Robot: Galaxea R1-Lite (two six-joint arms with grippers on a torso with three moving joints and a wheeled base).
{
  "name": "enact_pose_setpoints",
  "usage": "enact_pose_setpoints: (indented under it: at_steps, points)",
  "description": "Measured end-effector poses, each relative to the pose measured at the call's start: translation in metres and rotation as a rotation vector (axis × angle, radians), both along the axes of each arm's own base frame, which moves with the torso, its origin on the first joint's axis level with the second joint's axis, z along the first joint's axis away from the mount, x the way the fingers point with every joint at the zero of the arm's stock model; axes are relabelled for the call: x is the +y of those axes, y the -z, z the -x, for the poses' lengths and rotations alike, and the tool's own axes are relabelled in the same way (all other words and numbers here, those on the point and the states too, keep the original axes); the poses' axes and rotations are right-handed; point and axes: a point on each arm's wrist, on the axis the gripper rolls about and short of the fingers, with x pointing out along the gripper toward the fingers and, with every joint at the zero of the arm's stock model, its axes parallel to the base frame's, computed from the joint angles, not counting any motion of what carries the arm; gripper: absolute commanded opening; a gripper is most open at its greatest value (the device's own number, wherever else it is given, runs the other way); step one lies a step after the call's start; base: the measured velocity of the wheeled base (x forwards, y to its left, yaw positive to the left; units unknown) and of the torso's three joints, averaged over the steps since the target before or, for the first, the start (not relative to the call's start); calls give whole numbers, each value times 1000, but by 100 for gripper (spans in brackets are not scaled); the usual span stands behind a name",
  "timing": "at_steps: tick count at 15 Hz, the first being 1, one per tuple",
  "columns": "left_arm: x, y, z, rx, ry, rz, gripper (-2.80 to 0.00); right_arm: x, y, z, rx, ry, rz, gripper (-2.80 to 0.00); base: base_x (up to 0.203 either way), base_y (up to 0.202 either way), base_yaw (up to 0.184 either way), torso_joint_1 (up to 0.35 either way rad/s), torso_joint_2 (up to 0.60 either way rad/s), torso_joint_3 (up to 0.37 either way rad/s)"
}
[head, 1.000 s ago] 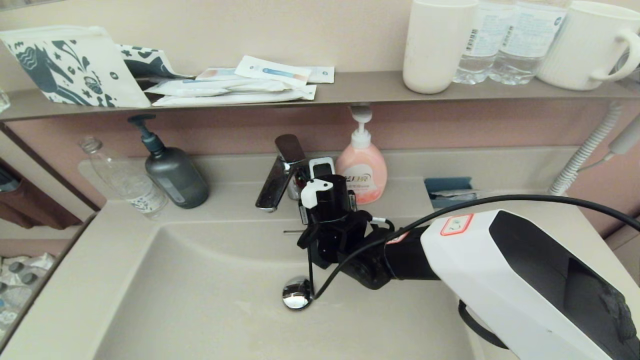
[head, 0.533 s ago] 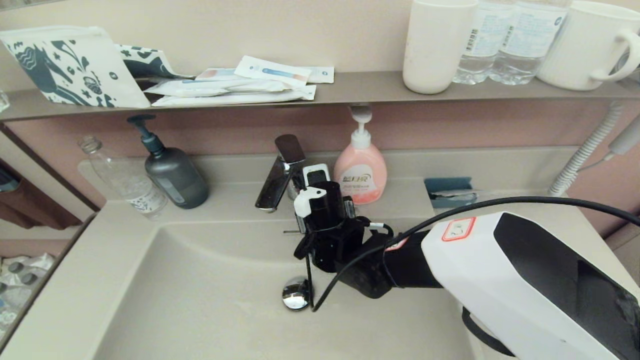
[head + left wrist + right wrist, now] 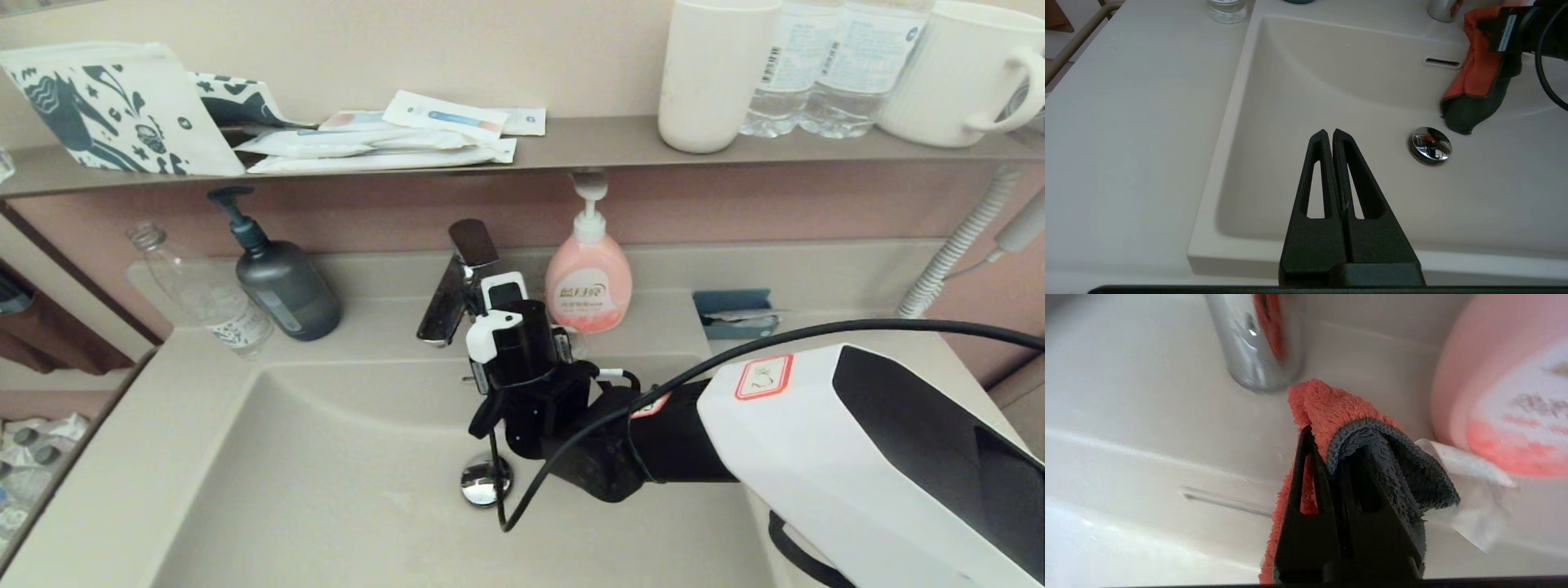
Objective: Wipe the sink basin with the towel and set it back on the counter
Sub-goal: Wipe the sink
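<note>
The beige sink basin [image 3: 326, 490] has a chrome drain plug [image 3: 486, 480] and an overflow slot [image 3: 1442, 62] in its back wall. My right gripper [image 3: 1333, 443] is shut on the towel [image 3: 1331, 404], red-orange outside and dark grey inside. It holds the towel on the counter ledge behind the basin, just right of the faucet's base. The towel [image 3: 1478, 77] hangs down towards the drain plug [image 3: 1429, 145]. In the head view my right wrist [image 3: 531, 367] hides the towel. My left gripper [image 3: 1329, 131] is shut on nothing, above the basin's near left part.
On the counter [image 3: 204, 351] behind the basin stand the faucet [image 3: 457, 282], a pink soap bottle [image 3: 589, 282], a dark pump bottle [image 3: 282, 278] and a clear bottle [image 3: 204, 294]. The shelf [image 3: 571, 143] above carries cups, water bottles, sachets and a patterned pouch [image 3: 114, 106].
My right gripper has moved to the left along the counter ledge behind the basin with the towel. It has moved from in front of the soap bottle to just right of the faucet's base.
</note>
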Motion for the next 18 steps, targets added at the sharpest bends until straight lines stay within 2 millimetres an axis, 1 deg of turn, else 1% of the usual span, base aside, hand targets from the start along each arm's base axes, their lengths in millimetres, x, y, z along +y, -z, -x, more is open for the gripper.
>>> enact_pose_setpoints:
  at_steps: [2, 5, 8, 10, 13, 15, 18]
  points:
    - [0, 0, 0, 0, 1, 0, -280, 4, -2, -2, -12, -11, -17, -280, 0, 0, 0, 0, 0, 0]
    - [0, 0, 0, 0, 0, 0, -280, 9, 3, -1, -9, -27, -16, -280, 0, 0, 0, 0, 0, 0]
    - [0, 0, 0, 0, 0, 0, -280, 8, 7, -4, -5, -15, -9, -280, 0, 0, 0, 0, 0, 0]
    - [0, 0, 0, 0, 0, 0, -280, 2, 9, -6, 3, -2, 2, -280, 0, 0, 0, 0, 0, 0]
    - [0, 0, 0, 0, 0, 0, -280, -13, 11, -6, 28, 18, 30, -280, 0, 0, 0, 0, 0, 0]
    - [0, 0, 0, 0, 0, 0, -280, -23, 9, -6, 44, 36, 23, -280, 0, 0, 0, 0, 0, 0]
    - [0, 0, 0, 0, 0, 0, -280, -36, 13, 0, 73, 48, 50, -280, 0, 0, 0, 0, 0, 0]
